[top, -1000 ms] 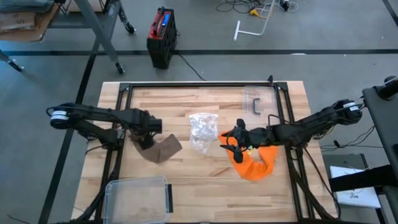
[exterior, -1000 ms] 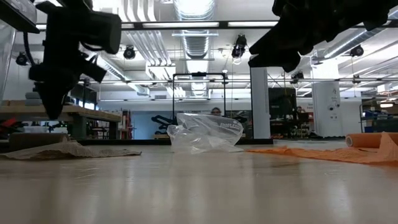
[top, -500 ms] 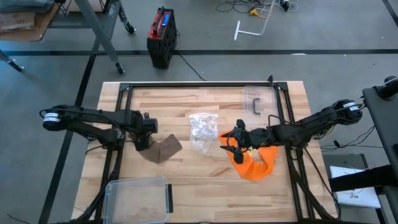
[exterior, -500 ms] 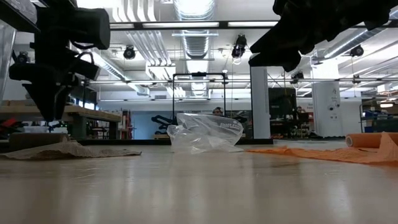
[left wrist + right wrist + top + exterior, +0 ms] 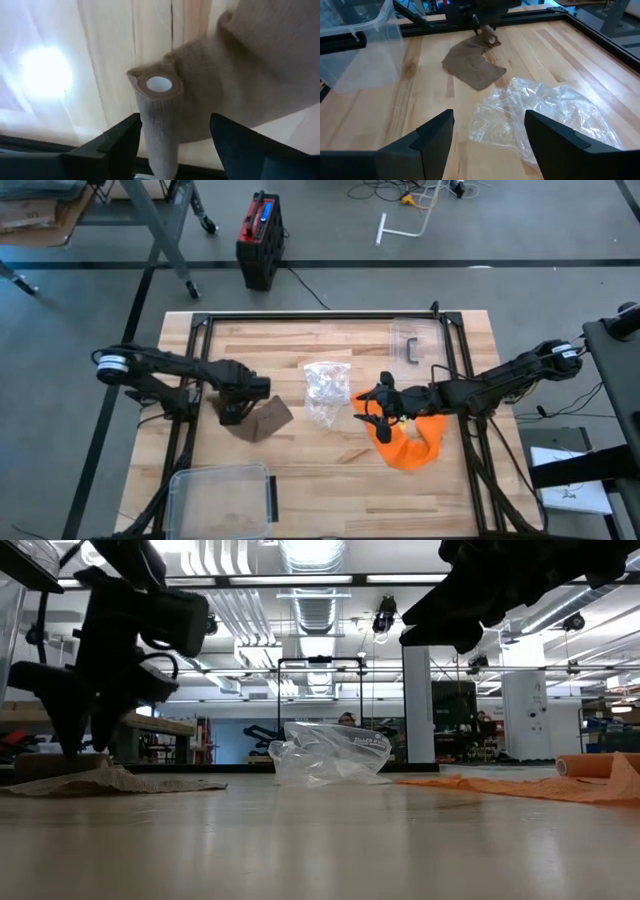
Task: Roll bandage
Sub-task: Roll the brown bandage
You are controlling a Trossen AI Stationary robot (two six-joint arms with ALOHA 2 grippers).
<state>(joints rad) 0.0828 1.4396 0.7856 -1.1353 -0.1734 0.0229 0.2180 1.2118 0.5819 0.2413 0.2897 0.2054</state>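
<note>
Between the left gripper's (image 5: 172, 145) open jaws stands the tan bandage roll (image 5: 159, 125)

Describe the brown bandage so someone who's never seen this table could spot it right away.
On the wooden table, look left of the crumpled clear plastic bag in the middle. The brown bandage lies there as a flat tan cloth with one end rolled, under the left gripper; the other bandage is bright orange.

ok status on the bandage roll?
Left tool straddling tan bandage roll, fingers apart. Right tool open, over orange bandage. Plastic bag lies between the two.
</note>
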